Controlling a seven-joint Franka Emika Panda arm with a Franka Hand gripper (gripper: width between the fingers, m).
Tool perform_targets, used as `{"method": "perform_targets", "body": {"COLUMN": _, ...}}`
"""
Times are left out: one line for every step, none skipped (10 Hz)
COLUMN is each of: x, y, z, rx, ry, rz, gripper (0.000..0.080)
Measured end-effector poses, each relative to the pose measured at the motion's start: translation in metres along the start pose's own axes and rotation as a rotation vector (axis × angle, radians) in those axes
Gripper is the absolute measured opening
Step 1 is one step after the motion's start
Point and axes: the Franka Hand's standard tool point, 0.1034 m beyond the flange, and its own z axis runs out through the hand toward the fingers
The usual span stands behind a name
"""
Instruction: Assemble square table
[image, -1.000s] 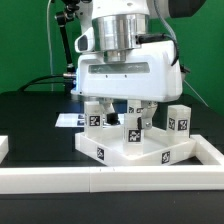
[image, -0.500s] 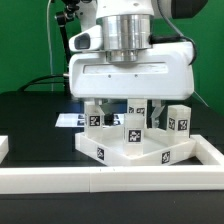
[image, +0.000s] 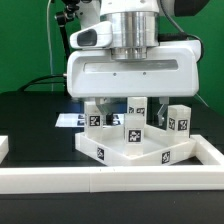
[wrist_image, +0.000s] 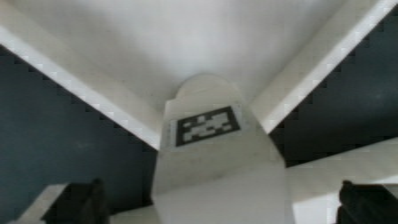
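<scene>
Tabletop: white square slab with a raised rim, lying flat on the black bench, two corners against the two sides of the white border rail. I read that as bracing, so the slab cannot slide while legs go in.

Legs: one stands on the slab under my gripper; another stands toward the exterior view's right, a third toward its left. A fourth stands toward the back of the slab.

Gripper: fingers spread wide, holding nothing, straddling the middle leg without touching it. The wrist view shows that leg centred between the dark fingertips, tag facing sideways.

Judgement: I am lined up for a pick, not yet closed.
</scene>
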Motion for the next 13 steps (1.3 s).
{"method": "perform_targets", "body": {"x": -0.0002, "y": -0.0010, "z": 0.0001, "rx": -0.003, "ry": -0.001, "rz": -0.022, "gripper": 0.0649}}
{"method": "perform_targets", "body": {"x": -0.0004, "y": -0.0013, "z": 0.0001, "rx": -0.010, "ry": -0.002, "rz": -0.055, "gripper": 0.0640}}
{"method": "perform_targets", "body": {"x": -0.0002, "y": -0.0005, "z": 0.0001, "rx": -0.011, "ry": -0.002, "rz": -0.051, "gripper": 0.0640}}
{"method": "perform_targets", "body": {"x": -0.0002, "y": -0.0002, "z": 0.0001, "rx": -0.011, "ry": -0.002, "rz": -0.051, "gripper": 0.0402}}
{"method": "perform_targets", "body": {"x": -0.0002, "y": -0.0003, "z": 0.0001, "rx": -0.011, "ry": -0.002, "rz": -0.037, "gripper": 0.0402}}
{"method": "perform_targets", "body": {"x": -0.0002, "y": -0.0001, "z": 0.0001, "rx": -0.011, "ry": -0.002, "rz": -0.024, "gripper": 0.0286}}
{"method": "perform_targets", "body": {"x": -0.0002, "y": 0.0001, "z": 0.0001, "rx": -0.011, "ry": -0.002, "rz": -0.017, "gripper": 0.0289}}
{"method": "perform_targets", "body": {"x": -0.0002, "y": 0.0001, "z": 0.0001, "rx": -0.011, "ry": -0.001, "rz": 0.021, "gripper": 0.0289}}
{"method": "perform_targets", "body": {"x": -0.0002, "y": -0.0002, "z": 0.0002, "rx": -0.009, "ry": -0.001, "rz": 0.093, "gripper": 0.0289}}
{"method": "perform_targets", "body": {"x": -0.0003, "y": -0.0005, "z": 0.0002, "rx": -0.008, "ry": -0.001, "rz": 0.176, "gripper": 0.0289}}
{"method": "perform_targets", "body": {"x": -0.0003, "y": -0.0001, "z": 0.0001, "rx": -0.005, "ry": 0.007, "rz": 0.279, "gripper": 0.0289}}
{"method": "perform_targets", "body": {"x": -0.0040, "y": 0.0015, "z": -0.0004, "rx": 0.002, "ry": 0.038, "rz": 0.445, "gripper": 0.0290}}
{"method": "perform_targets", "body": {"x": -0.0064, "y": 0.0020, "z": -0.0004, "rx": 0.005, "ry": 0.042, "rz": 0.543, "gripper": 0.0290}}
